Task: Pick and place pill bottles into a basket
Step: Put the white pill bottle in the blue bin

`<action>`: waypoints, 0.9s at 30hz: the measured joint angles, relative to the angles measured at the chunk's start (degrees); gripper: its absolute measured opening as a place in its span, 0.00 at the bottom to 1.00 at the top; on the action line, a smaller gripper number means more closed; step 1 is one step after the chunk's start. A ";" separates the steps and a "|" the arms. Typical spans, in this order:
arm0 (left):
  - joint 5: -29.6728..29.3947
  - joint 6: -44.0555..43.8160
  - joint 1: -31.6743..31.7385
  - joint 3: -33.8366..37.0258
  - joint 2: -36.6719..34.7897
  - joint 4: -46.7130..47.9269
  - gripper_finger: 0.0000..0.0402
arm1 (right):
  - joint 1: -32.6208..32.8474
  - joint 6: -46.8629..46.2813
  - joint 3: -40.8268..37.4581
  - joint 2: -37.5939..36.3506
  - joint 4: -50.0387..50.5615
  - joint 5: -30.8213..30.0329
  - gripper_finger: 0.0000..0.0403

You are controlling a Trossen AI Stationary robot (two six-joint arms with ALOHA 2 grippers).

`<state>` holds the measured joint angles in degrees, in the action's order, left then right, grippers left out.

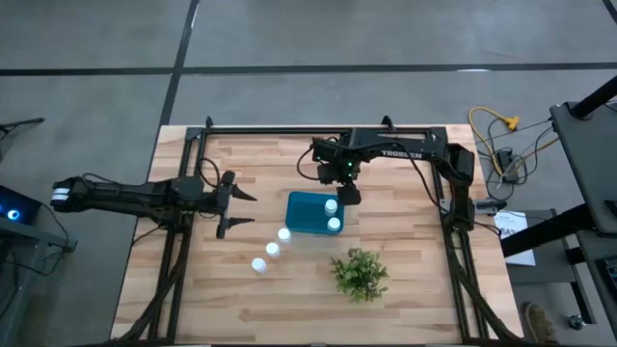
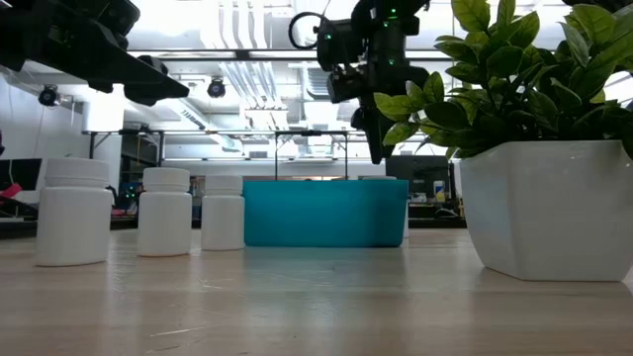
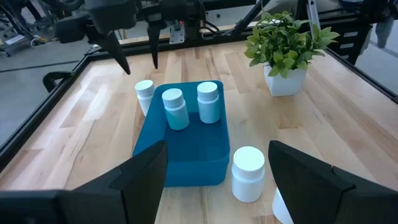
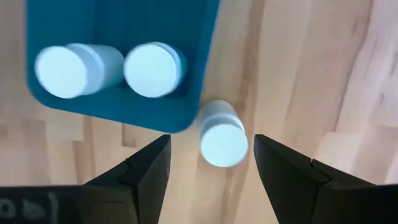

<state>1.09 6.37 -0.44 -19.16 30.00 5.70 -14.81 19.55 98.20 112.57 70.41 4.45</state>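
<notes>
The teal basket stands mid-table with two white pill bottles upright in its right end; they also show in the left wrist view. Three bottles stand in a row on the table off its near left corner. One bottle stands on the table just outside the basket's far side. My right gripper is open above that bottle, clear of it; it also shows in the high view. My left gripper is open and empty, left of the basket.
A small green plant in a white pot stands near and right of the basket. Black frame rails run along the table's far, left and right sides. Bare wood lies toward the near edge.
</notes>
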 joint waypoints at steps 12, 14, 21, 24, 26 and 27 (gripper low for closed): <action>-0.01 0.00 0.01 0.02 0.00 0.01 0.65 | -0.22 -2.22 -1.58 -0.02 -1.18 -0.09 0.54; 0.01 0.00 -0.01 0.02 0.00 0.01 0.65 | -0.22 -2.62 -1.44 -0.28 -1.42 -0.09 0.54; 0.01 0.00 -0.01 0.02 0.00 0.01 0.65 | -0.26 -4.79 -1.29 -2.28 -2.79 -0.09 0.56; 0.00 0.00 -0.01 0.02 0.00 -0.01 0.65 | -0.26 -6.47 -1.28 -3.04 -3.24 -0.09 0.60; -0.01 0.00 0.00 0.02 0.00 -0.01 0.65 | -0.26 -7.35 -1.26 -3.19 -3.31 -0.34 0.64; 0.01 0.00 0.01 0.02 0.00 -0.01 0.65 | -0.26 -7.49 -1.26 -3.19 -3.26 -0.95 0.65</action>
<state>1.10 6.37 -0.43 -19.14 30.00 5.69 -15.07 12.06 96.95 109.38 67.16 3.50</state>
